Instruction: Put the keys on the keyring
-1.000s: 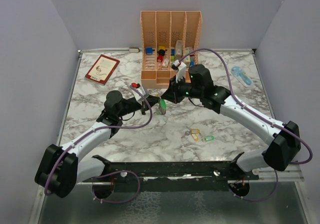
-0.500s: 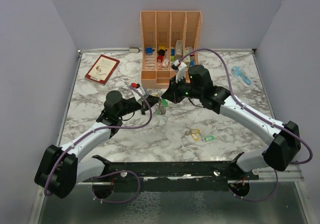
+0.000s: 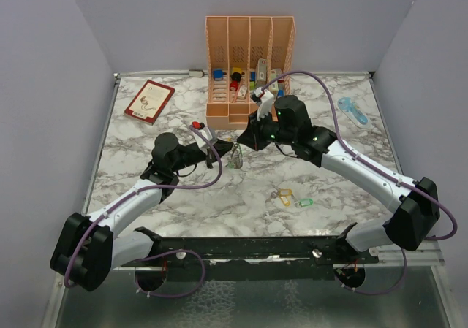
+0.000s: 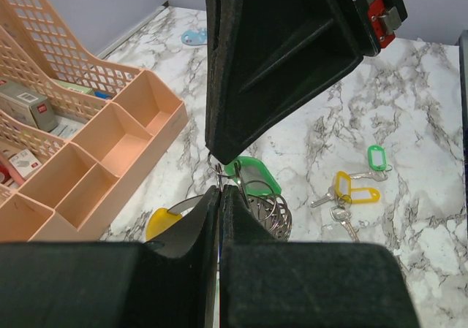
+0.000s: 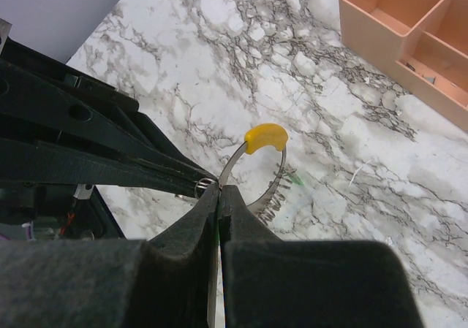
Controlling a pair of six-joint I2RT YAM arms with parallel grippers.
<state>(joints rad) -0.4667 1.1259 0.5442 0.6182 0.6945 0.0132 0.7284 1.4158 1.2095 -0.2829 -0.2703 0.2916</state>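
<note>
The keyring (image 5: 248, 156) is a large thin silver loop with a yellow clasp (image 5: 265, 136) and several small rings strung on it (image 4: 270, 207). It hangs above the table between both gripper tips (image 3: 235, 155). My left gripper (image 4: 219, 191) is shut on the loop's band. My right gripper (image 5: 219, 189) is shut on a green key (image 4: 252, 176) at its small ring, tip to tip with the left gripper. A yellow key (image 3: 284, 195) and another green key (image 3: 305, 202) lie on the marble table; both also show in the left wrist view, the yellow one (image 4: 356, 194) and the green one (image 4: 376, 156).
An orange slotted organiser (image 3: 249, 58) with small blocks stands at the back, close behind the grippers. A red book (image 3: 149, 101) lies back left. A blue object (image 3: 352, 110) lies back right.
The green key's tag has shifted slightly up and toward the right gripper, and shows less from above. Both arms have barely moved.
</note>
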